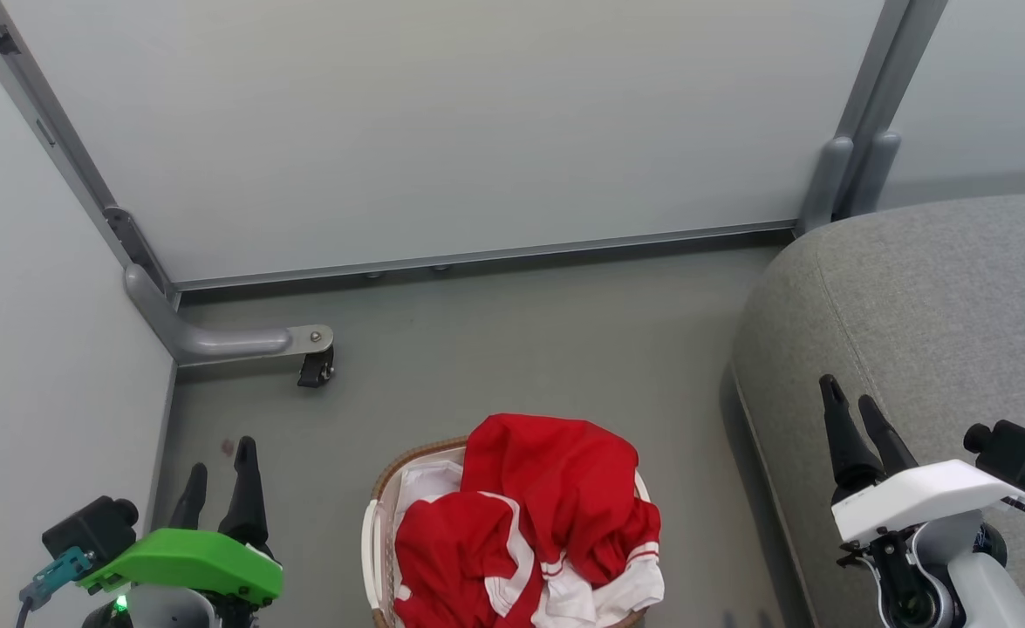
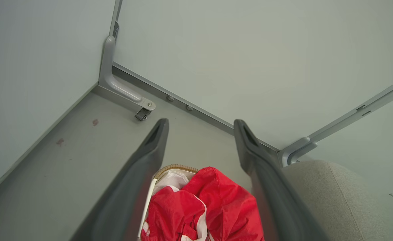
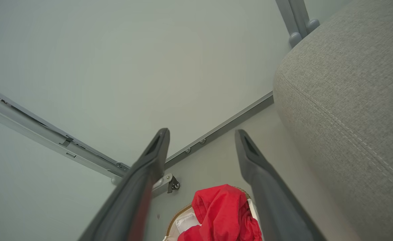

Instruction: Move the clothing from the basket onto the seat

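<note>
Floor [image 1: 521, 349]: smooth grey-green, with a small reddish mark near the left panel.
Room: pale wall panels [image 1: 442, 131] on grey metal frames close the back and left; a black caster [image 1: 316, 368] sits under a bracket at the left corner.
Basket [image 1: 407, 462]: on the floor, just left of the seat.
Clothing [image 1: 547, 497]: red with white trim, heaped in the basket.
Seat [image 1: 931, 296]: grey woven sofa, at the right.
Left gripper [image 1: 221, 458]: fingers spread, holding nothing, left of the basket.
Right gripper [image 1: 847, 394]: fingers spread, holding nothing, over the seat's edge.

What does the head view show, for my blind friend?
A basket heaped with red and white clothing sits on the grey floor, beside a grey seat. The left gripper and right gripper hang open and empty on either side.
</note>
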{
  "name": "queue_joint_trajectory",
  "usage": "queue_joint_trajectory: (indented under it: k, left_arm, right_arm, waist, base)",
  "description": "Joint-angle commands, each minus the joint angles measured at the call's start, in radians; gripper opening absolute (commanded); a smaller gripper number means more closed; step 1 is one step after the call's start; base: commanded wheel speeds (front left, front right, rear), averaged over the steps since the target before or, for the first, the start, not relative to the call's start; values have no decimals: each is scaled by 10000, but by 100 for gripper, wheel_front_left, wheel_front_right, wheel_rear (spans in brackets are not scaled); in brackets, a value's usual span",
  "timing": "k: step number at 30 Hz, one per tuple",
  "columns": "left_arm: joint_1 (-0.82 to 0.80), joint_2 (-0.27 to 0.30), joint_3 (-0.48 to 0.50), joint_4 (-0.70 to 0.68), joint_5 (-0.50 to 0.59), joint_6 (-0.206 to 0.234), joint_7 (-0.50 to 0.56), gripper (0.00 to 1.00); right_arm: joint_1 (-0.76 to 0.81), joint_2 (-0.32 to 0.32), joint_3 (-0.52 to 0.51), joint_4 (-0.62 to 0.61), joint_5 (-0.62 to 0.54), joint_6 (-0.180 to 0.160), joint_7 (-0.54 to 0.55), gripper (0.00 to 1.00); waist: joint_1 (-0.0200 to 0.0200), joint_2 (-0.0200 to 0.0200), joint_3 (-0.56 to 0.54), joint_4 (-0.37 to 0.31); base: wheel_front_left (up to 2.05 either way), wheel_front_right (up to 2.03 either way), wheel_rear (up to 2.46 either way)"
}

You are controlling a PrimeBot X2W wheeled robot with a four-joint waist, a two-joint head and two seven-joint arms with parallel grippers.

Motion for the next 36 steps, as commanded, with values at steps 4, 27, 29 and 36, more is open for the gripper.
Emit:
queue_joint_trajectory:
  k: [4,27,29,36]
  left_arm:
    - [-280,192,-131,-114,687,106,-196,100]
    - [-275,475,-694,43,3217,265,-829,100]
    - [-266,481,-718,-40,3410,249,-876,100]
    - [-130,440,-715,-179,4081,306,-1047,100]
  right_arm:
    - [-291,-134,77,23,-746,4,-213,100]
    - [-338,-168,269,428,-3416,5,-848,100]
    - [-348,-161,251,438,-3637,4,-901,100]
    - [-379,-64,191,469,-4362,5,-1070,100]
  waist:
    - [0,0,-14,14]
    - [0,0,-4,123]
    - [0,0,-4,121]
    - [0,0,-17,97]
  base:
    - [0,0,0]
    - [0,0,0]
    - [0,0,0]
    - [0,0,0]
